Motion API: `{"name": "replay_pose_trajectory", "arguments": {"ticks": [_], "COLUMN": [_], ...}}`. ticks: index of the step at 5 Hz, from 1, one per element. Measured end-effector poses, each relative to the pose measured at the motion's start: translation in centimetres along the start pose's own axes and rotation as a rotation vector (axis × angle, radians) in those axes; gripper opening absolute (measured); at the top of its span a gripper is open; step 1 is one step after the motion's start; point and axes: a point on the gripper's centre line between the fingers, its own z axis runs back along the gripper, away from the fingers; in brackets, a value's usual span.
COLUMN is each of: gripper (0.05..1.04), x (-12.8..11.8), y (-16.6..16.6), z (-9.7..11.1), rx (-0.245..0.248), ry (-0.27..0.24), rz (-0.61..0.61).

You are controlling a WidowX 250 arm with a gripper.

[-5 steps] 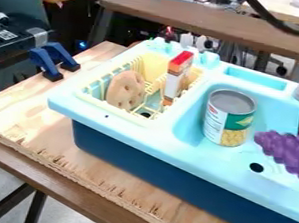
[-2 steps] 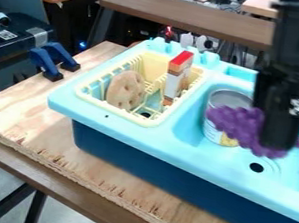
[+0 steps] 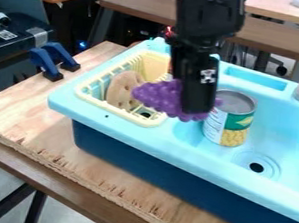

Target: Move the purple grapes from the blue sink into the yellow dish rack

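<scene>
Finding the grapes (image 3: 158, 97) hanging over the sink (image 3: 136, 138), showing between the rack (image 3: 115, 112) and the can (image 3: 230, 120), overlapping both in view. Seeing the long axis running nearly level, crosswise to the pincer (image 3: 196, 104), with most of the bunch jutting toward the rack and a small part toward the can. Recording the pincer as clamping the grapes. Noting the arm (image 3: 208, 14) coming in from the top edge, hanging near upright.

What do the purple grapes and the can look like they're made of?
The purple grapes look like molded plastic or rubber, fairly matte, judging by their even rounded bumps. The can looks like metal, with a dull gray rimmed top and a printed, probably paper label.
</scene>
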Motion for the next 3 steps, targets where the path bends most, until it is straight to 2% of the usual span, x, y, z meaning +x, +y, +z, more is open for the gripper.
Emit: {"name": "replay_pose_trajectory", "arguments": {"ticks": [1, 2, 3], "gripper": [0.811, 0.811, 0.811], "x": [-2.0, -3.0, -3.5], "y": [1.0, 2.6, 4.5], "z": [0.0, 0.3, 0.8], "rx": [0.188, 0.275, 0.3], "ry": [-0.117, -0.189, -0.262], "rz": [0.2, 0.385, 0.527]}}
